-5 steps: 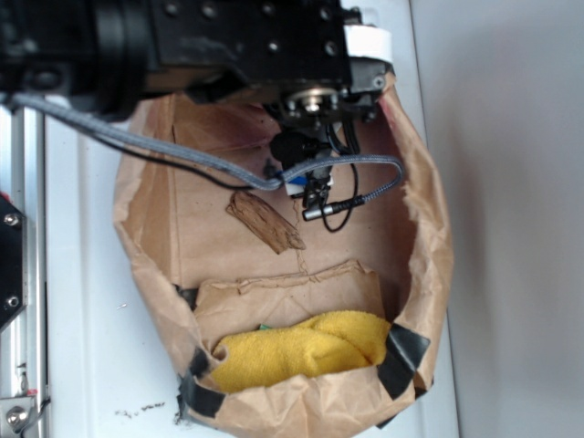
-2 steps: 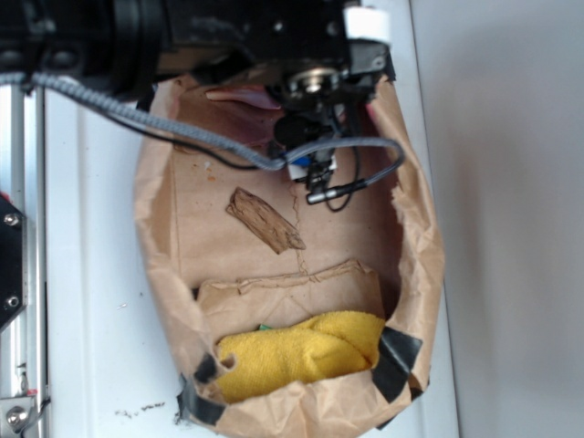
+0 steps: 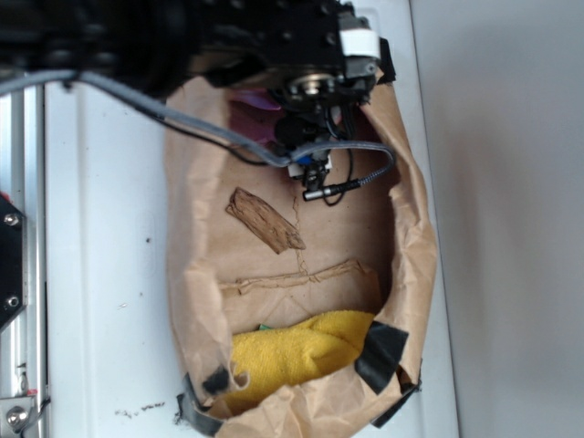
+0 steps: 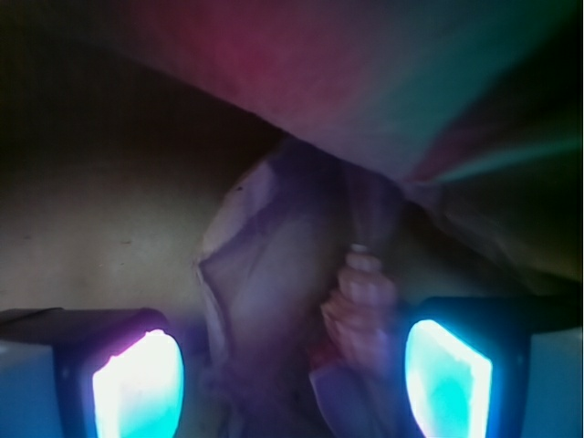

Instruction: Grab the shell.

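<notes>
Though my end effector (image 4: 292,374) has its two fingers spread wide, the shell (image 4: 360,306) lies between them, nearer the right one, at the paper bag's (image 3: 415,237) far end; closing and lifting remain.

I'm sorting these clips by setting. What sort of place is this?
Probably a lab robot test bench, not a home: a plain white tabletop, a metal rail along its edge, and a crumpled brown paper bag taped open as a makeshift bin holding a flat dark-brown wood piece and yellow cloth.
</notes>
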You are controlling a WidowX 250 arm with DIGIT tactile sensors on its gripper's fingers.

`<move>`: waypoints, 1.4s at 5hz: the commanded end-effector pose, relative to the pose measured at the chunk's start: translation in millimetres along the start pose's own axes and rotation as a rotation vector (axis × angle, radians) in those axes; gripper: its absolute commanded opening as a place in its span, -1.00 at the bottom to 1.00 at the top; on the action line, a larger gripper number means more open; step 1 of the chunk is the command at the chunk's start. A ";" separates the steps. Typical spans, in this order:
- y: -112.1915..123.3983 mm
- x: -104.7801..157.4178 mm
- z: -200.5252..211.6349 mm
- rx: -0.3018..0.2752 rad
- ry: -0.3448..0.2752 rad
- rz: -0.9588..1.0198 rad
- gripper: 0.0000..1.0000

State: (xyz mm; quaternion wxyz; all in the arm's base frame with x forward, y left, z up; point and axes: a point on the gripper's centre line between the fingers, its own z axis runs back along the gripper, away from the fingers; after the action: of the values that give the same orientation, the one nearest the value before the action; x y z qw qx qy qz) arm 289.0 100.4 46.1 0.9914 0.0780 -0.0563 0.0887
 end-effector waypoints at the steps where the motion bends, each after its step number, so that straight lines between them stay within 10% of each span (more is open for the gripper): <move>1: 8.8 15.1 -0.9 0.032 -0.032 0.042 1.00; 3: 5.6 13.2 1.5 0.038 -0.054 0.034 1.00; 5: 10.7 -7.3 62.0 -0.171 -0.006 -0.042 1.00; 7: 10.1 -15.9 44.9 -0.143 0.001 -0.062 1.00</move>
State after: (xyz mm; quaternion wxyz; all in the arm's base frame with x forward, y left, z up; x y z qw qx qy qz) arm 265.7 96.5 80.9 0.9974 0.0025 -0.0476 0.0544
